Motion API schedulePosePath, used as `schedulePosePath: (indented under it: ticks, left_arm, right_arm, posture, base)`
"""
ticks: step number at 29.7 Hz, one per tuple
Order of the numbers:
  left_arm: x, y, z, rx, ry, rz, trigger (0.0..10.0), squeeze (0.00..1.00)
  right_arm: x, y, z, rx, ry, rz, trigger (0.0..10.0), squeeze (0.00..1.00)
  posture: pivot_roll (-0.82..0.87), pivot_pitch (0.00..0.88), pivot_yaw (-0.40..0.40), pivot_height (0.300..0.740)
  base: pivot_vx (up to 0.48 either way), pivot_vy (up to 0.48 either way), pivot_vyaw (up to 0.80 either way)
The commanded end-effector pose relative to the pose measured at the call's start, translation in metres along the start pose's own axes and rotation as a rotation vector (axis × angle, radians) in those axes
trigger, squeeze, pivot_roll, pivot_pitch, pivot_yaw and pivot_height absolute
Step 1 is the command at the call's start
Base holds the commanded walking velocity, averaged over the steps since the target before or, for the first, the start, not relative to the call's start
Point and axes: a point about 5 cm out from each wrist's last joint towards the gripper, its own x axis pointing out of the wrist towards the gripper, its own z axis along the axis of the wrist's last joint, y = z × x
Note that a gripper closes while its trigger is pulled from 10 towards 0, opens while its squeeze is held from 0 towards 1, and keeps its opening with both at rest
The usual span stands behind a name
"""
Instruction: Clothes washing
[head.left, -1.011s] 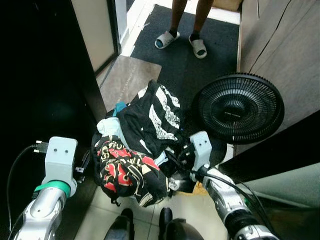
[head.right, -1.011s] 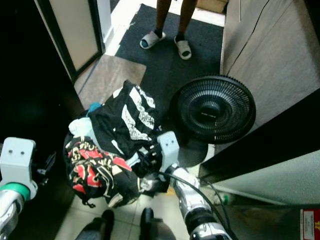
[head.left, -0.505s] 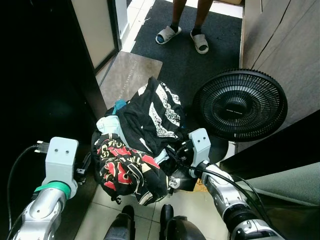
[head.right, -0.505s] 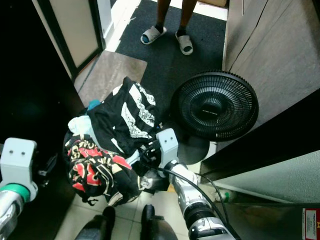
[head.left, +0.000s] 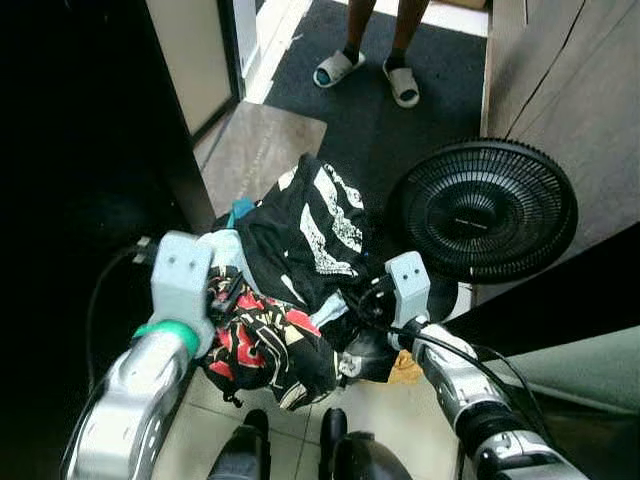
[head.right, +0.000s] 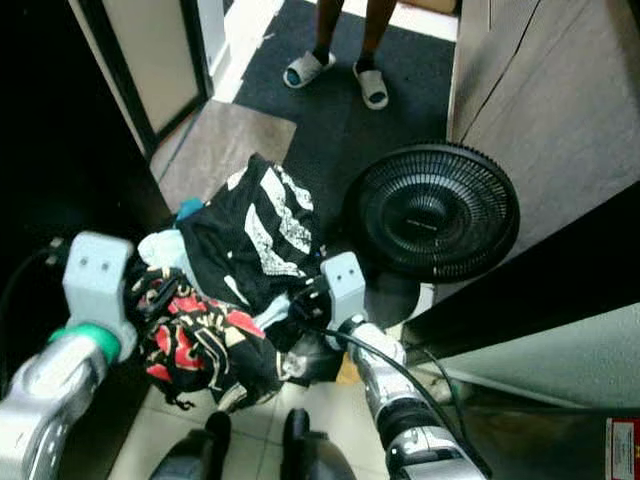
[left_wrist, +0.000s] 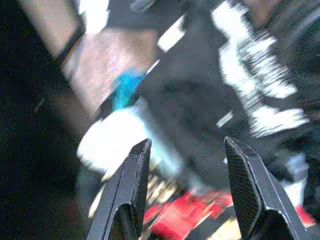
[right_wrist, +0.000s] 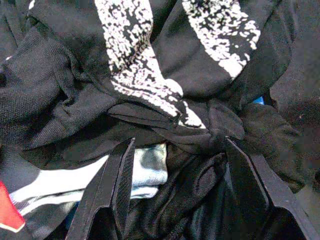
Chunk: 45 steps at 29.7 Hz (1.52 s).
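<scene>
Heap: black, white and red pile of clothes (head.left: 285, 275) on floor.
Left claw (left_wrist: 187, 192): spread, at heap's left edge.
Right claw (right_wrist: 177, 192): spread, against heap's right edge.
Round black fan (head.left: 482, 208): just right of heap.

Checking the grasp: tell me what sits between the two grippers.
The clothes pile lies between the left gripper and right gripper, both open. The eye views show it, with the black-and-white shirt on top.
</scene>
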Motion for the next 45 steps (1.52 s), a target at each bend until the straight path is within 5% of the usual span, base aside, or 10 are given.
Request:
schedulePosePath:
  ticks: [1,15,21,30,45]
  left_arm:
    - [-0.002,-0.007,-0.006,-0.017,0.038,-0.052,10.0,0.00]
    - [0.013,-0.020,0.009,-0.032,-0.010,-0.058,10.0,0.00]
    - [0.013,-0.016,0.012,-0.031,0.003,-0.052,10.0,0.00]
    - [0.008,-0.014,0.013,-0.035,0.008,-0.035,10.0,0.00]
    - [0.001,-0.009,0.013,-0.027,0.029,-0.007,10.0,0.00]
  right_arm:
    - [-0.006,0.002,-0.014,0.012,0.045,-0.001,10.0,0.00]
    - [0.000,0.018,-0.013,0.044,0.023,0.062,10.0,0.00]
    - [0.034,0.043,0.028,0.065,-0.074,0.125,10.0,0.00]
    - [0.048,0.054,0.046,0.025,-0.087,0.155,10.0,0.00]
    - [0.047,0.061,0.027,0.042,0.044,0.169,10.0,0.00]
  posture:
    - [0.22,0.434,-0.007,0.740]
    - [0.22,0.446,0.000,0.740]
    - [0.24,0.452,-0.001,0.740]
    - [0.26,0.462,-0.006,0.740]
    - [0.31,0.503,-0.006,0.740]
  base:
    - [0.000,0.000,0.00]
    - [0.000,0.000,0.00]
    - [0.000,0.000,0.00]
    - [0.000,0.000,0.00]
    - [0.000,0.000,0.00]
